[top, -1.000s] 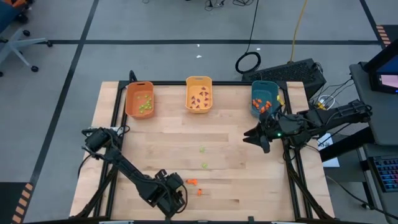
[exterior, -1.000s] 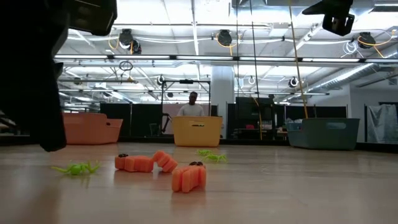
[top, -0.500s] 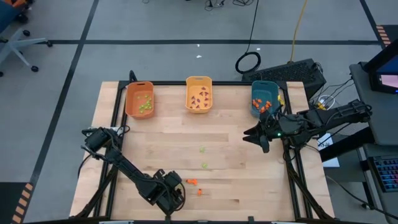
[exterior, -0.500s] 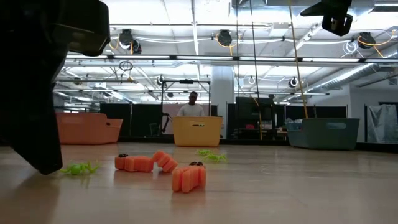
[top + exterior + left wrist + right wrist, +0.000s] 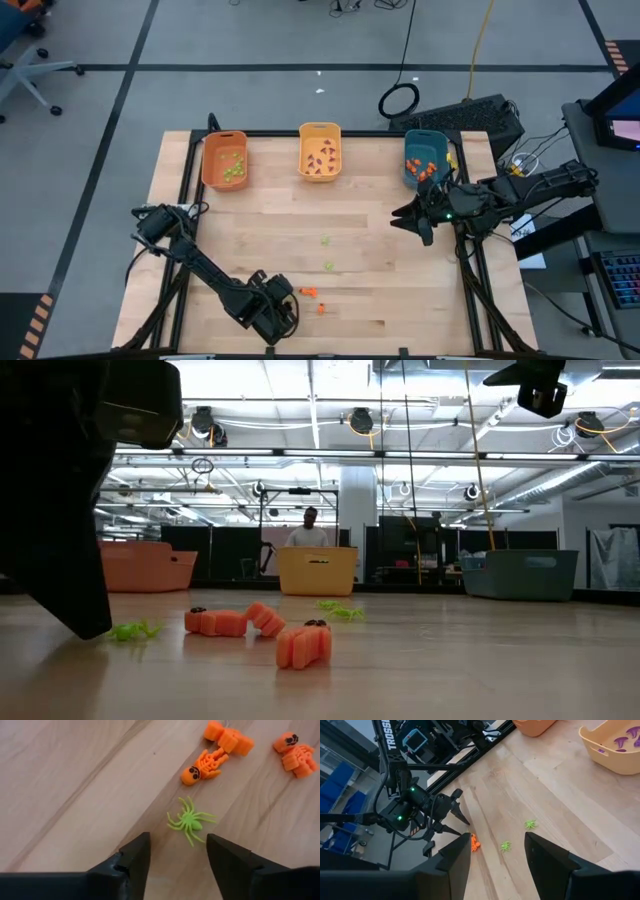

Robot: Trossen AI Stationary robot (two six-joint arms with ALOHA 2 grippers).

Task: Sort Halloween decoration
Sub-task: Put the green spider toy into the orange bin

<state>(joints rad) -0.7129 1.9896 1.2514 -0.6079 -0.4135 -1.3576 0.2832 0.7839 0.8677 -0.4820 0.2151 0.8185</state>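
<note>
L hand (image 5: 177,852) low over the bench (image 5: 380,300) near its front edge, fingers (image 5: 134,857) apart w/ nothing between them, hovering just short of a light green spider (image 5: 190,821); not touching it. Just beyond the spider lay 3 orange trinkets: a skeleton (image 5: 205,766), a blocky piece (image 5: 229,737) and another skull-faced one (image 5: 296,755), all loose on the wood. High view showed 2 more green trinkets (image 5: 326,240) mid-bench, well apart from L hand. R hand (image 5: 418,222) raised at the right side of the bench near the teal bin (image 5: 424,158), fingers (image 5: 455,862) spread, holding nothing. Along the far edge, 3 bins: orange bin (image 5: 224,160) w/ green pieces inside, yellow bin (image 5: 320,152) w/ purple pieces, teal bin w/ orange pieces. Low view: orange trinkets and the green spider on the wood, L arm dark at the picture's left, a person (image 5: 309,532) far behind the yellow bin.
</note>
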